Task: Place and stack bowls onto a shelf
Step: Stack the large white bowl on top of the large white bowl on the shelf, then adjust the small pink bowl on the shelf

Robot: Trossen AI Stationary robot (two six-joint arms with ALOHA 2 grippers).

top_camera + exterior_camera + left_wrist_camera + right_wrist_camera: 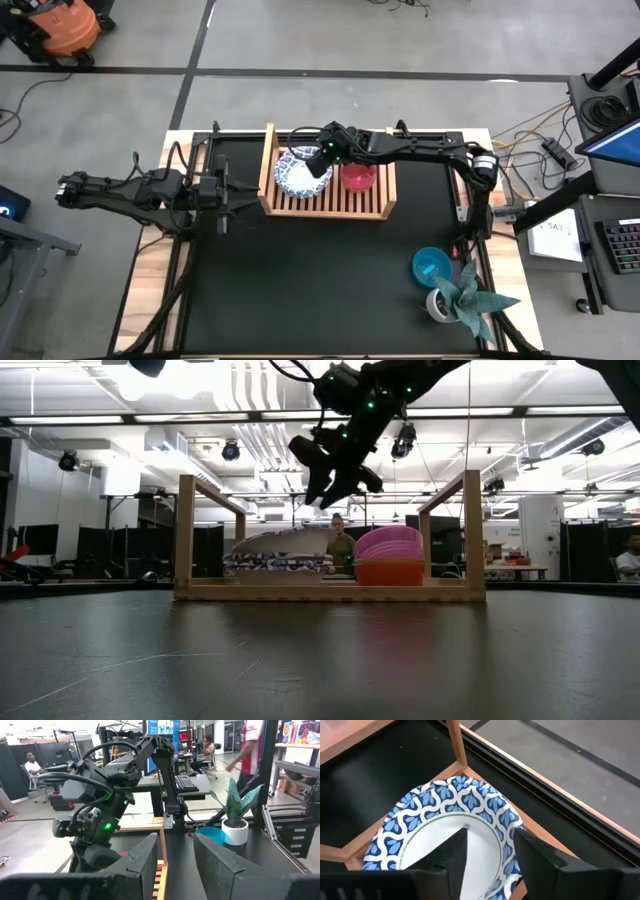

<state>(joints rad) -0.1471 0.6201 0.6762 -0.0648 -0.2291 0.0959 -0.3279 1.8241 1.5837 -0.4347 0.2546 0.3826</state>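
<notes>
the wide white bowl with a blue-patterned rim [298, 172] is seen tilted in the slatted light-brown wooden shelf [360, 205], directly beneath the released right hand [322, 163], the nearer one.

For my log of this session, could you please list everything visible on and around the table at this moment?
Shelf: one, light-brown wood, slatted, far middle of the table.
Patterned bowl: a white and blue stack, count unclear, tilted at the shelf's left end.
Small bowls: pink over red, on the shelf beside the patterned bowl.
Teal bowl: one, on the table near the right front.
Potted plant: one, teal-green leaves in a white pot, beside the teal bowl.
Table: one, black top.
Right tool: open, over the patterned bowl.
Left tool: open, just left of the shelf, holding nothing.
</notes>
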